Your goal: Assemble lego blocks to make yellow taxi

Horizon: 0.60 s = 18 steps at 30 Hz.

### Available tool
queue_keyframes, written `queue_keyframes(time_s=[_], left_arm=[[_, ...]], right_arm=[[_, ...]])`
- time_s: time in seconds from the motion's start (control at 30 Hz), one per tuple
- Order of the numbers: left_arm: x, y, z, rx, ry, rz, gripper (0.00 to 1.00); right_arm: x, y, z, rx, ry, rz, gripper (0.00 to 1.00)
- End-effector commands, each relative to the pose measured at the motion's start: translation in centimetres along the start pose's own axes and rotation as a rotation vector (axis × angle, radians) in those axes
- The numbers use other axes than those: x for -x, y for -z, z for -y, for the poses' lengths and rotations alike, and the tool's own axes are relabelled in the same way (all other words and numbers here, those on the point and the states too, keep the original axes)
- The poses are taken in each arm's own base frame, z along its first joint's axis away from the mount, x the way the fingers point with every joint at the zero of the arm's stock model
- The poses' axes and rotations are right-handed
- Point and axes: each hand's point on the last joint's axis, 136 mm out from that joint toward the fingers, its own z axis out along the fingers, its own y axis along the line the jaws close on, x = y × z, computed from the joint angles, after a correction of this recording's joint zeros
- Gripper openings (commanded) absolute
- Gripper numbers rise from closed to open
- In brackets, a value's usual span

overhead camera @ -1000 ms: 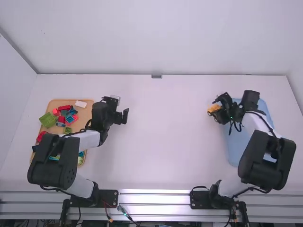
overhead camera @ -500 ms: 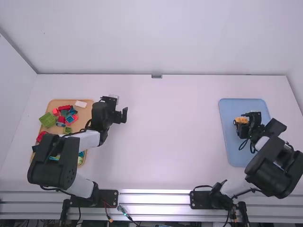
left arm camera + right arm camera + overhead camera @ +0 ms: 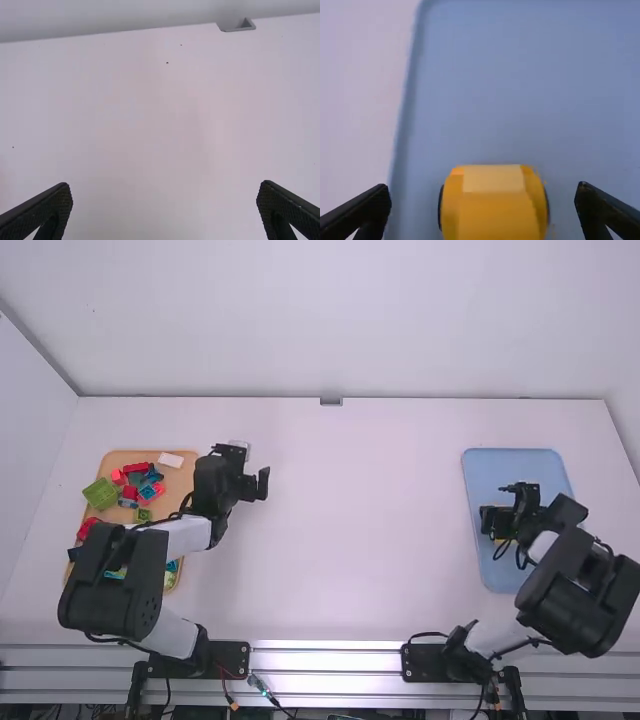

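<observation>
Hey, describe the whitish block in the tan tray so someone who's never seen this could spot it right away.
On the white table, find the tan tray on the robot's left. Look at its far edge, toward the middle of the table. The whitish block there is oblong and pale, unlike the red, blue and green blocks beside it.

The toy car (image 3: 495, 215) is yellow-orange, the tray (image 3: 486, 472) plain blue, the worktop (image 3: 350, 540) white, blocks (image 3: 136, 468) red, green, blue.

two arms (image 3: 112, 580), two trays (image 3: 490, 465), one yellow taxi (image 3: 495, 215), perhaps fifteen blocks (image 3: 100, 493)
</observation>
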Motion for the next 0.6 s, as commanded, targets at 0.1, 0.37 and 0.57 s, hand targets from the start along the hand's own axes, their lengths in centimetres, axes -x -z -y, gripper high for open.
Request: queue_keyframes(time_s=[0.1,0.37,0.57], left_arm=[[1.2,0.4,-0.3,0.017,-0.042,0.044,0.99],[4.3,2.8,-1.8,0.164,-0.005,0.118,0.99],[7.1,7.5,-0.4,0.221,-0.065,0.160,0.99]], right_arm=[[3.7,0.7,1.8,-0.094,-0.032,-0.016,0.99],[9.2,3.1,-2.3,-0.097,0.054,-0.032,0.99],[13.1,6.2,-8.9,-0.061,0.165,0.028,0.99]])
